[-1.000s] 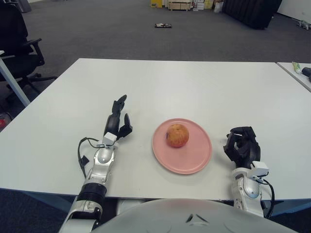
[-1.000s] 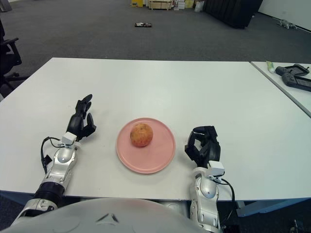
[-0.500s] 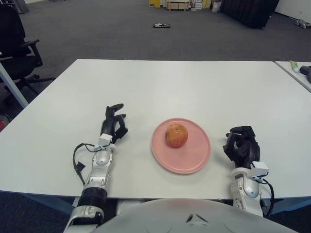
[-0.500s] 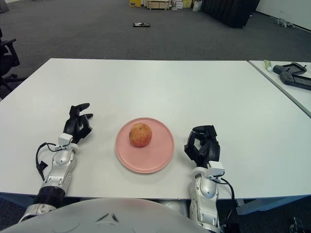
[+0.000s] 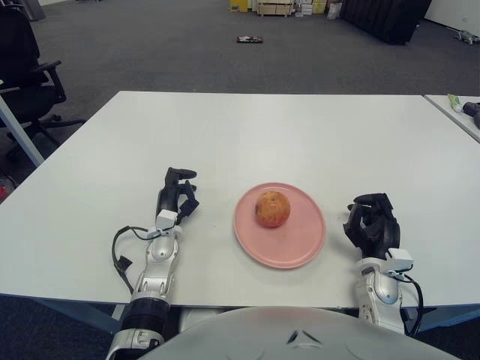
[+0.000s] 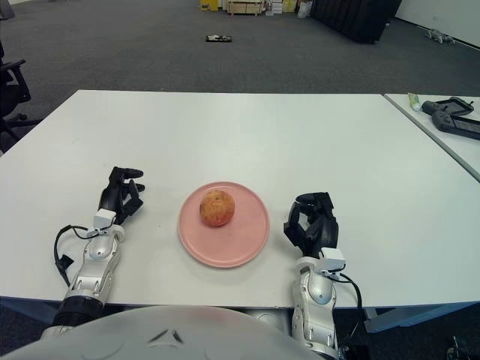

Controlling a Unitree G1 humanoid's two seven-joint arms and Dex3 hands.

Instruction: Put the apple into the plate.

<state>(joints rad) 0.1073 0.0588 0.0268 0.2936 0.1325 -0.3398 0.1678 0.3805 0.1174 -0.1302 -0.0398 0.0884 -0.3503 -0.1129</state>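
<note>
A red-yellow apple (image 5: pixel 273 208) sits in the pink plate (image 5: pixel 300 244), toward its back left part, on the white table (image 5: pixel 262 135). My left hand (image 5: pixel 175 196) shows to the left of the plate, apart from it, with its fingers curled and nothing in them. On the plate's right side is my right hand (image 5: pixel 372 226), its fingers curled too and holding nothing. Neither hand touches the apple or the plate.
A second table with a dark controller (image 6: pixel 450 116) and a small tube (image 6: pixel 414 100) stands at the far right. A black office chair (image 5: pixel 26 67) is off the table's left side. Grey carpet lies beyond the table.
My left hand has drawn back toward me and a little left, away from the plate, and its fingers have curled in. The right hand, apple and plate have stayed put.
</note>
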